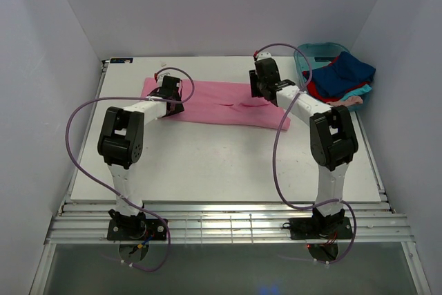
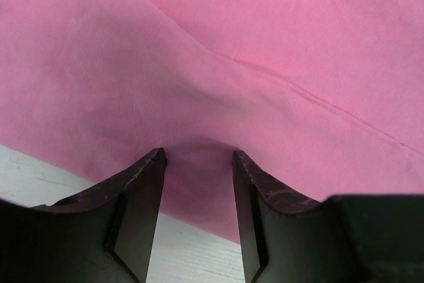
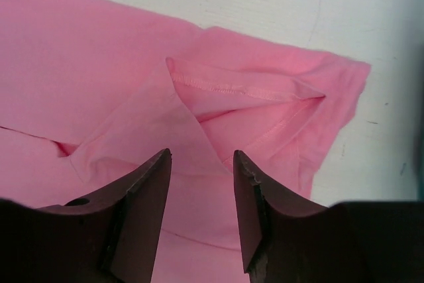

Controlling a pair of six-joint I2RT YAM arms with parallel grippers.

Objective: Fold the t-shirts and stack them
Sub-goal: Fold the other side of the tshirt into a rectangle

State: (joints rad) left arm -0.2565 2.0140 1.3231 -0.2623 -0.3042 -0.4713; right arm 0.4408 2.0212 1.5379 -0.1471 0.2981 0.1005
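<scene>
A pink t-shirt (image 1: 221,105) lies folded into a long band across the far part of the white table. My left gripper (image 1: 168,88) hovers open over its left end; in the left wrist view that gripper (image 2: 199,157) has its jaws apart just above the pink t-shirt (image 2: 218,64), at the cloth's near edge. My right gripper (image 1: 261,81) is open over the right part. In the right wrist view it (image 3: 202,157) straddles a folded-in sleeve flap of the pink t-shirt (image 3: 218,87). Neither gripper holds cloth.
At the back right a teal tub (image 1: 311,53) holds a heap of shirts: dark blue (image 1: 349,70), red (image 1: 321,91), turquoise (image 1: 356,92), pale pink (image 1: 349,101). The white table (image 1: 228,164) stretches bare toward the arm bases. Walls close in on both sides.
</scene>
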